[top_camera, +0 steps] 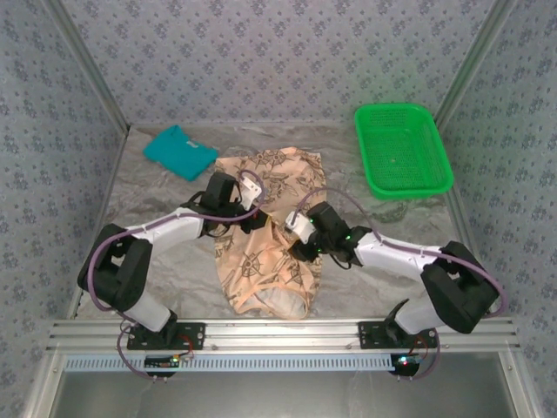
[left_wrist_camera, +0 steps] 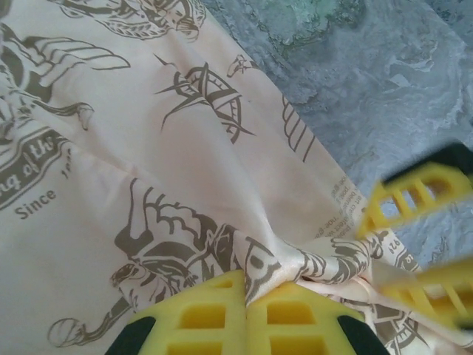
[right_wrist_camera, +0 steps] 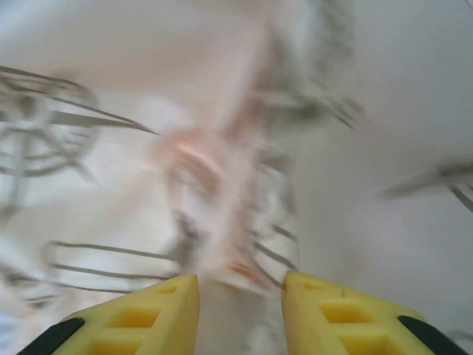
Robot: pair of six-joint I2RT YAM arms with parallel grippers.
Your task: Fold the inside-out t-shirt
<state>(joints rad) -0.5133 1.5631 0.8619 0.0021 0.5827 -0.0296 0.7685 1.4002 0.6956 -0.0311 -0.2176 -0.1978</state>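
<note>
Inside-out t-shirt (top_camera: 265, 270) sprawls crumpled at centre frame on the desk (top_camera: 139, 192), between both arms | left end effector (left_wrist_camera: 246, 292) fingers pressed together, pinching a fold of printed cloth | right end effector (right_wrist_camera: 240, 285) fingers apart, hovering close over blurred cloth | teal shirt (top_camera: 180, 152) upper left, green basket (top_camera: 403, 148) upper right

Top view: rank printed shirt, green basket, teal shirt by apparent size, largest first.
1. printed shirt: largest, spread out lengthwise on the table.
2. basket: clearly smaller.
3. teal shirt: smallest, folded.
The last two lie farther back, but the gaps look too wide for that to change the order.
</note>
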